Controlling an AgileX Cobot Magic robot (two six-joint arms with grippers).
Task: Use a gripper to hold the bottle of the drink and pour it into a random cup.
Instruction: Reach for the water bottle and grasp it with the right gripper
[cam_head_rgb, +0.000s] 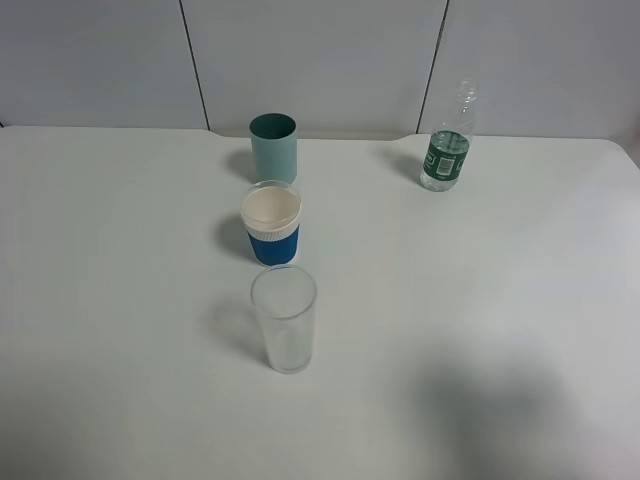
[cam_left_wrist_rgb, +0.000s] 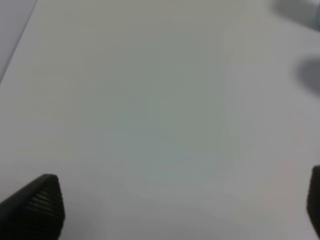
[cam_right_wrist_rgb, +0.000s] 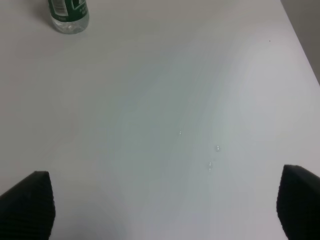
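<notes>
Right gripper (cam_right_wrist_rgb: 165, 205) hangs wide open, holding nothing. The green-labelled bottle (cam_head_rgb: 446, 150) stands upright far right, well apart from the teal cup (cam_head_rgb: 273, 146). I'd come in level, closing round the label, not the neck.

Pale teal cup (cam_head_rgb: 273, 150), green-labelled clear bottle (cam_head_rgb: 446, 155), white cup (cam_head_rgb: 272, 228) with blue sleeve, white table (cam_head_rgb: 120, 250).

I see the bottle of the drink (cam_head_rgb: 445, 158) standing upright and capless near the far edge of the table (cam_head_rgb: 120, 300), right of centre; it is clear plastic with a dark green label. The cup (cam_head_rgb: 273, 150), pale teal and handleless, stands upright near that same edge, mid-table.
</notes>
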